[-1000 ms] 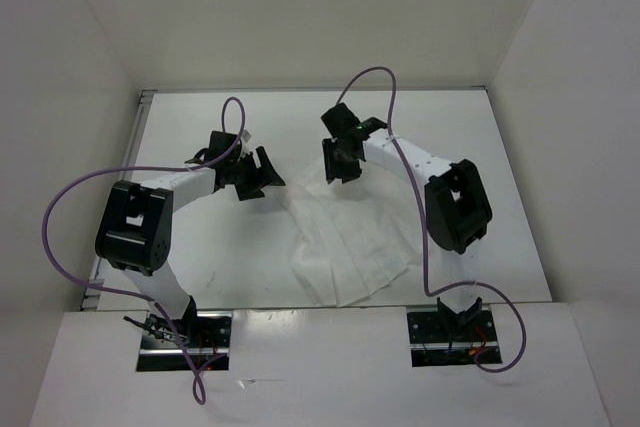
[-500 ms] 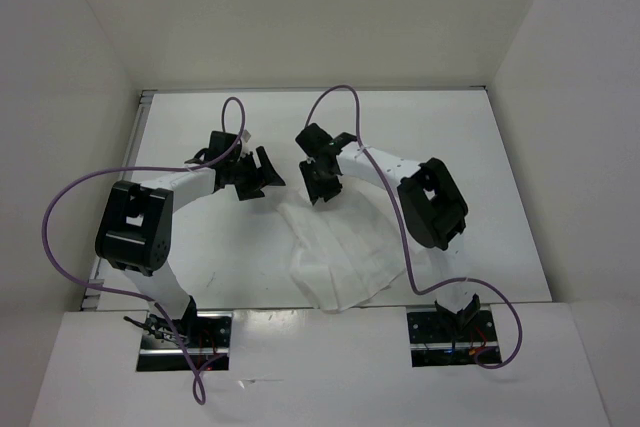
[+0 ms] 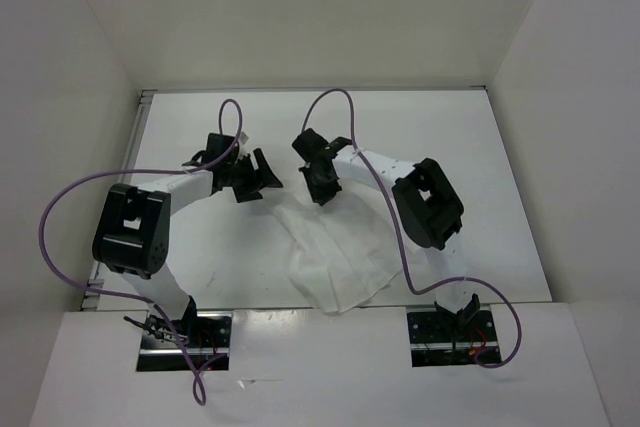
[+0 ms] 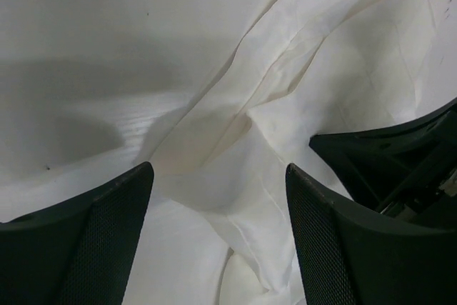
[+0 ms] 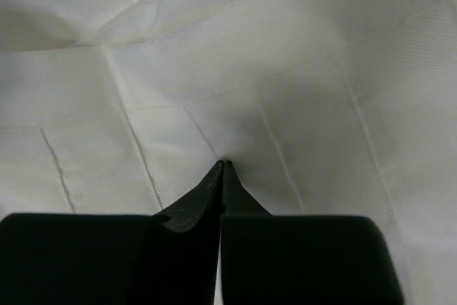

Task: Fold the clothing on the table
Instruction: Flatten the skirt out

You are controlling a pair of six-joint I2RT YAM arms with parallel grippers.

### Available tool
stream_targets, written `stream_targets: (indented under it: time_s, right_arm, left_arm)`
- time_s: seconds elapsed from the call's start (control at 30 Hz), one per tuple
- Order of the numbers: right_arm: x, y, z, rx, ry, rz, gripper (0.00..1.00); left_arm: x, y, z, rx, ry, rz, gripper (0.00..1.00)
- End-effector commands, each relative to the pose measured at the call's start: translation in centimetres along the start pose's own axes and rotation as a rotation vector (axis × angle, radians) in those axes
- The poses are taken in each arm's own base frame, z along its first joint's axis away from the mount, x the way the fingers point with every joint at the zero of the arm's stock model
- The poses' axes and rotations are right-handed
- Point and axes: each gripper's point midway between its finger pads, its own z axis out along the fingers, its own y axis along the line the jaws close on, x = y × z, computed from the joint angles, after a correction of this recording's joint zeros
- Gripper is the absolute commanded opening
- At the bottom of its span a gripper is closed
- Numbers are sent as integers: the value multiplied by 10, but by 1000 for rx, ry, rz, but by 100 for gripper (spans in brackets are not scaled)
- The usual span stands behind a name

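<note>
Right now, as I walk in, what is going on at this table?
Two robot arms work on white clothing on the table. The right hand is shut and appears to pinch the clothing near its far edge. The left hand hangs open above the clothing beside it, gripping nothing. The clothing lies crumpled, not yet neatly folded.

Paired a left arm (image 3: pixel 185 185) and a right arm (image 3: pixel 375 162), both of white link shells between bulky black joint housings. Trailed a purple cable (image 3: pixel 45 237) in loose loops off each. Ended in black hands: fine mesh texture on the left hand (image 4: pixel 218 169) fingers (image 4: pixel 93 248), smooth tapered tips on the right hand (image 5: pixel 223 166). Sat on dark bases (image 3: pixel 185 332) at the bottom of the frame, reddish wires (image 3: pixel 482 340) at the lower-right one.
</note>
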Motion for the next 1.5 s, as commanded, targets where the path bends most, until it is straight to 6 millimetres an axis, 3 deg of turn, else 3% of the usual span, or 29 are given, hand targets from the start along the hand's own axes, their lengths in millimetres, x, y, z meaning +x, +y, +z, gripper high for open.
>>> stream_targets:
  time_s: [0.0,0.1,0.17,0.2,0.27,0.33,0.57,0.63,0.87,1.0,1.23,1.3,1.47]
  right_arm:
    - [-39,-12,-39,92,-190,8,0]
    - [-51,-28,-46,177,-217,50,0]
    - [-47,-46,-30,220,-173,84,0]
    - [-50,-49,-28,222,-174,109,0]
    - [-50,-57,-19,223,-161,137,0]
    - [-46,-53,-8,205,-138,144,0]
    - [-45,-52,-7,181,-127,152,0]
    - [-42,-53,-5,184,-119,151,0]
    - [-42,-53,-5,184,-119,151,0]
    - [-38,-54,-3,188,-110,150,0]
    - [-41,-58,-7,188,-119,159,0]
    - [-41,-58,-7,188,-119,159,0]
    - [-39,-58,-7,191,-110,158,0]
  left_arm:
    - [-11,-11,-20,39,-67,20,81]
    - [-4,-1,-26,-6,-95,-47,76]
    - [-3,1,-35,-17,-141,-80,68]
    - [9,8,-35,-22,-130,-137,63]
    - [17,-1,-39,5,-151,-151,60]
    - [26,1,-40,-18,-146,-190,57]
    - [35,15,-30,-121,-172,-273,56]
    - [41,28,-24,-174,-157,-314,56]
    - [50,48,-7,-257,-115,-358,44]
    - [52,51,3,-269,-98,-355,41]
    - [39,42,0,-243,-142,-355,41]
    - [46,52,5,-280,-123,-364,41]
    - [41,50,14,-261,-128,-383,41]
